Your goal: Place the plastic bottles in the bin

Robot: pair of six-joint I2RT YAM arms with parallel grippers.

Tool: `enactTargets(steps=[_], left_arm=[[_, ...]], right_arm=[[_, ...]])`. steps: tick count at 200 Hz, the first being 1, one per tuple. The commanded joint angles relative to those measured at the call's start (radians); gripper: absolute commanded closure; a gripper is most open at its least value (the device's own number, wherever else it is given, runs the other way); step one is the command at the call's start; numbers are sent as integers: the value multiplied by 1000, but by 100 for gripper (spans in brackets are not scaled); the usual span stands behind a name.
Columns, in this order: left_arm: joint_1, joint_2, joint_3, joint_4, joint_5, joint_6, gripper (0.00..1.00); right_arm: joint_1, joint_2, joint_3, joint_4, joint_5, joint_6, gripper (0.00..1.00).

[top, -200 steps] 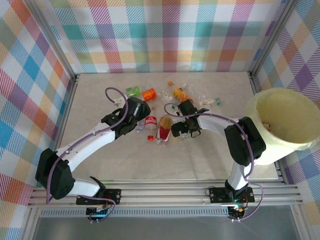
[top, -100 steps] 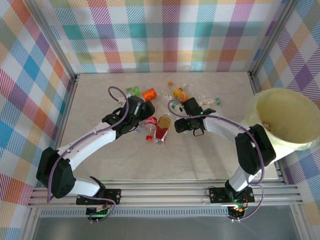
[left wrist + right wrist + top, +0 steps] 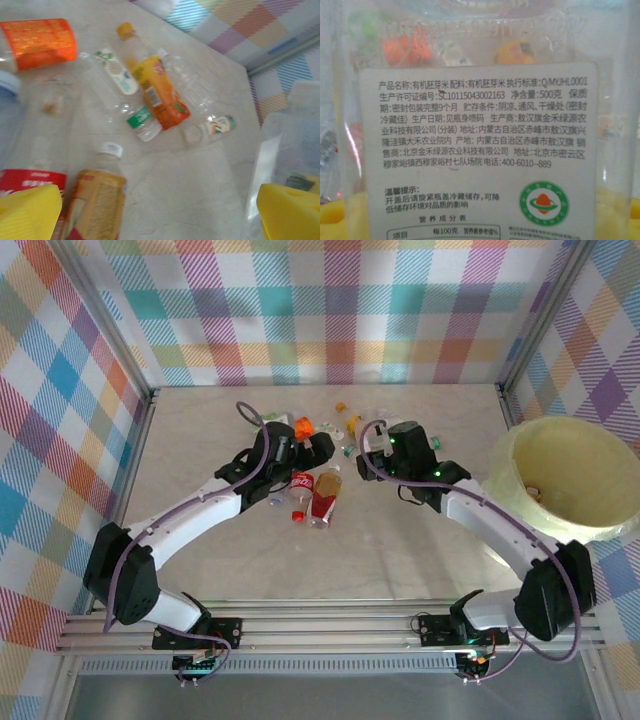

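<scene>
"400-6010-889" on clear bottle label

Both arms — left arm, right arm — are glossy white shells between black joints, each trailed by a looping purple cable. Black bases sit on a silver rail. The left gripper ends in yellow fingers.

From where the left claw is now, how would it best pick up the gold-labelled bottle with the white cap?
Probably across the labelled middle of the gold-labelled bottle, coming straight down from above. It lies flat on the table with its cap pointing away, so its long sides are the parts to pinch. The red-labelled bottle lies close along one side, so room is tight there.
</scene>
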Motion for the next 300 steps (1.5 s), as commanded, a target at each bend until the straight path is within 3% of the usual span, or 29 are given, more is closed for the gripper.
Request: enactTargets(steps=[1,39,138,193,234,285,300], left_arm=[[-58,13,69,51,1,83,0],[-105,49,161,-20,-46,133,0],[-107,85,186,-31,-98,137,0],[-107,100,211,-80,-115,129,0],[-108,105,221,-85,-146,121,0],[-107,104,224,-92,-165,133,0],[-107,109,244,-116,-163,138,0]], right_arm=[[3,-70,39,53,61,-45,37],[0,-134,96,20,118,-120,37],[-86,-252,232,-57,329,-334,37],[-348,-319,290,-94,308,-311,38],[-519,-327,308,-144,383,-301,36],[-767,-328,271,-198,386,-246,35],[-819,-310,266,-239,394,-165,34]])
